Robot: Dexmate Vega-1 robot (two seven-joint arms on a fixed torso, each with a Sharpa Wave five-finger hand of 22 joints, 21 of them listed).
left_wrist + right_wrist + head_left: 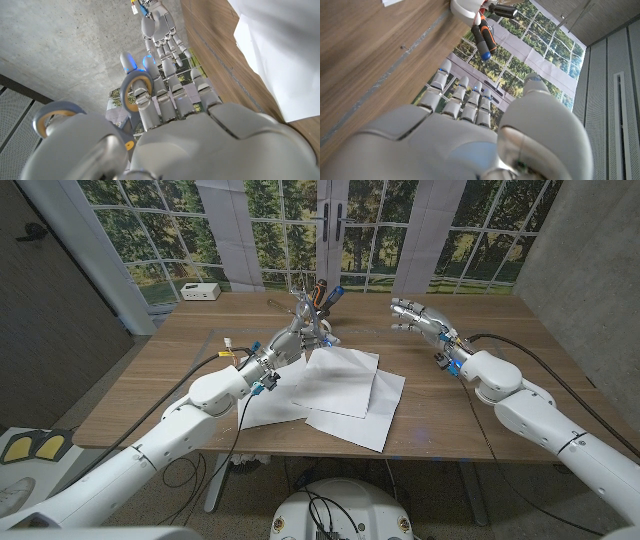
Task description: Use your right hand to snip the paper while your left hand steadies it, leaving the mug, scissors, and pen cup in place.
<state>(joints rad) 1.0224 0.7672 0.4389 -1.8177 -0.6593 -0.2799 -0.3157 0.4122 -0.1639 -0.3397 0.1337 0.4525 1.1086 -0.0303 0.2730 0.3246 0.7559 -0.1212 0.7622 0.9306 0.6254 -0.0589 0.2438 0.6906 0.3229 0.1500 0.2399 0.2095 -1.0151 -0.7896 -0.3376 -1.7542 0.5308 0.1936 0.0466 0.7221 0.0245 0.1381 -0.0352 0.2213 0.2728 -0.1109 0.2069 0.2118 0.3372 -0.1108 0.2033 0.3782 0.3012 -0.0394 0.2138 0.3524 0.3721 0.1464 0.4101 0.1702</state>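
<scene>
Nearby, pen cup (318,308) behind left hand (296,332), fingers curled, screwdrivers in cup, right hand (418,317) fingers spread, paper (340,385) between.

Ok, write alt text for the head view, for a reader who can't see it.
Two robot arms reach over a wooden table strewn with white paper sheets. The left hand is at the sheets' far edge beside a cup of tools, while the right hand hovers open over bare wood to the right.
</scene>
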